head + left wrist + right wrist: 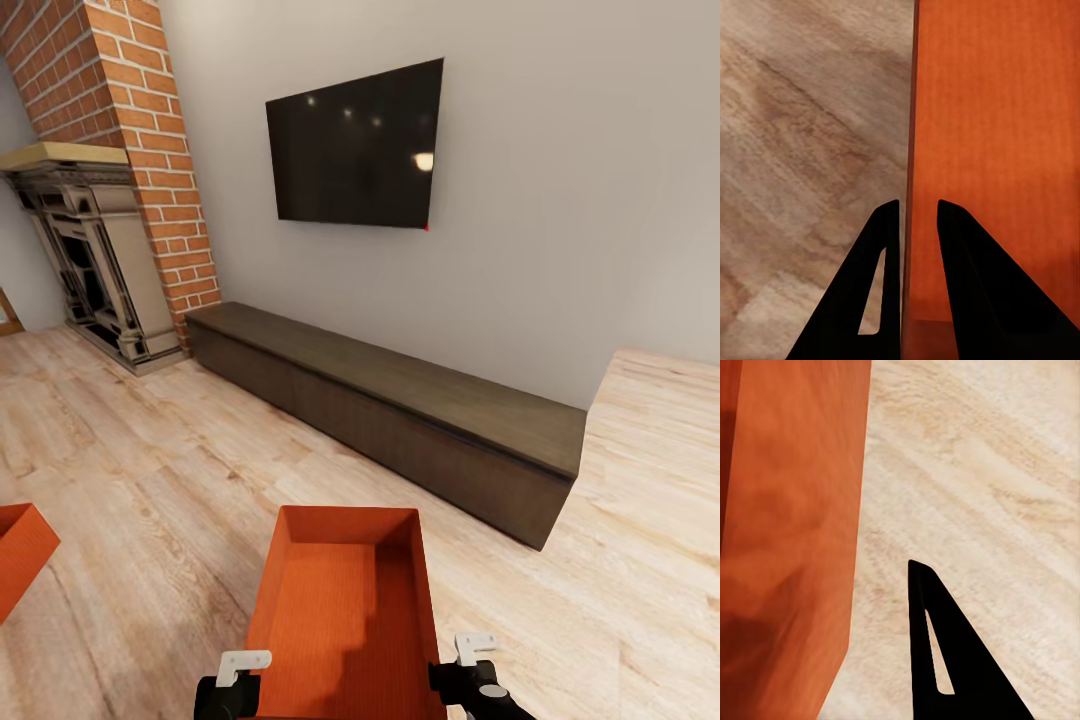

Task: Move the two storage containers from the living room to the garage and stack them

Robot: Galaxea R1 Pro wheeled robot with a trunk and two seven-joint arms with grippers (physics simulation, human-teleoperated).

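The left tool (919, 214) grips the left wall of one storage container (345, 610), held above the wood-plank floor (150, 480). The right tool (470, 665) meets its right wall; closure cannot be determined. The second container (20, 565) lies at far left.

Even, bright, diffuse light fills the room, with soft shadows only. The black TV (355, 147) mirrors several small ceiling spots and one larger warm glare patch near its right edge. Inside the container (345, 610), a soft dark shadow pools at the end nearest the two grippers. A thin shadow lies under the low cabinet (400, 410). Straight lines lean strongly toward the head view's edges. The wrist views look soft and slightly smeared, especially the floor (802, 150) grain.
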